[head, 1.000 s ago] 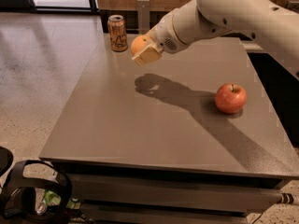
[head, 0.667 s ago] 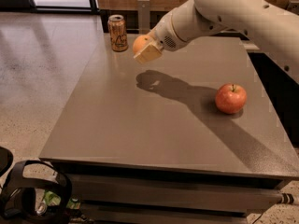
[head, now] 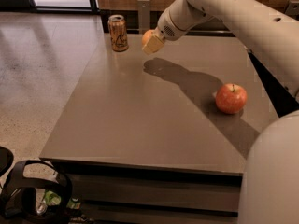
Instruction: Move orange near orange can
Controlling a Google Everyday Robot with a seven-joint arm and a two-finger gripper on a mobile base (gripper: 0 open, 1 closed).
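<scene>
Orange carried toward its goal. The orange (head: 146,34) hangs clear of the table (head: 140,125), near the orange can (head: 118,32), which stands upright at the far left corner. The tool (head: 151,44) is clenched on the fruit, its tan fingers covering the near side. A shadow (head: 161,69) cast on the table below indicates the fruit is not yet set down. The arm (head: 224,13) reaches in from the right; the apple (head: 231,98) lies well apart. Judged stage: lowering beside the can remains.
</scene>
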